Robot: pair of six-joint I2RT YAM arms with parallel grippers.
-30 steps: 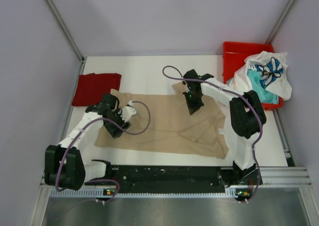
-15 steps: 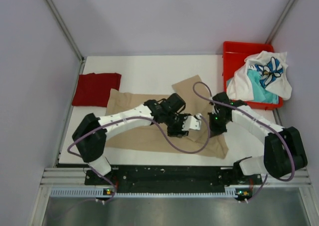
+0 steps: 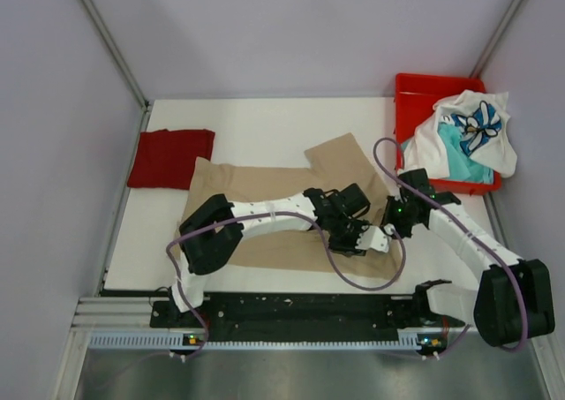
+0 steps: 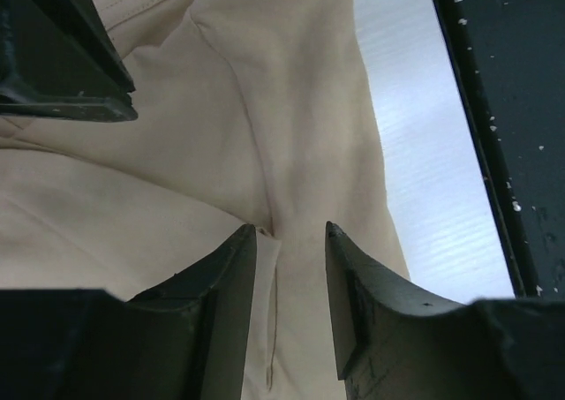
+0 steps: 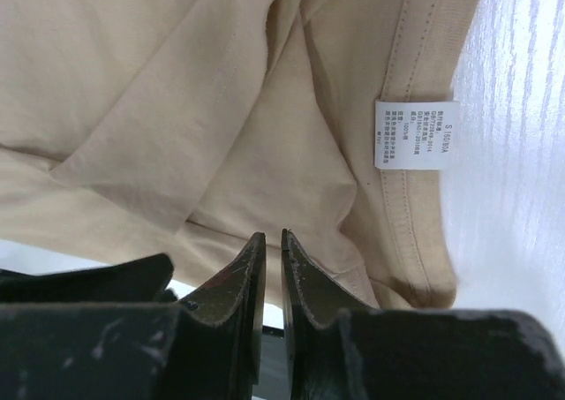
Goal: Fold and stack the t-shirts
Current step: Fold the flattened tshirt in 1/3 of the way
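Since the tan t-shirt (image 3: 265, 184) is thin, limp jersey, it should weigh next to nothing and can't break. It will sag and crease wherever it's lifted, though. Best hold, I'd say, is a pinch on a hem, seam or the ribbed neck band w/ both layers caught, not a grab at mid-panel.

Nearest, by the near edge of the tabletop (image 3: 265, 122) toward the right, the left claw (image 4: 291, 232) sits low over the shirt's near-right part w/ jaws apart. A raised crease of tan cloth runs straight up btwn the tips, not clamped as far as the wrist view shows. The black rail (image 4: 521, 109) along that edge is just beside it.

Just right of that, the right claw (image 5: 272, 237) hangs over the same bunched corner, jaws nearly together w/ only a slit. No cloth shows in the slit, so can't tell if anything is nipped. The stitched hem w/ its white care label (image 5: 412, 133) lies near those tips, apart from them.

The rest of the shirt spreads leftward across mid-tabletop, one sleeve pointing to the far edge.

Farther back, the dark red t-shirt (image 3: 170, 157) lies folded by the far-left corner, well apart from both claws. At the far-right corner is the red bin (image 3: 410, 100), w/ the white blue-print t-shirt (image 3: 477, 122) draped over its rim and the teal t-shirt (image 3: 459, 162) tucked under that. Both are unfolded.
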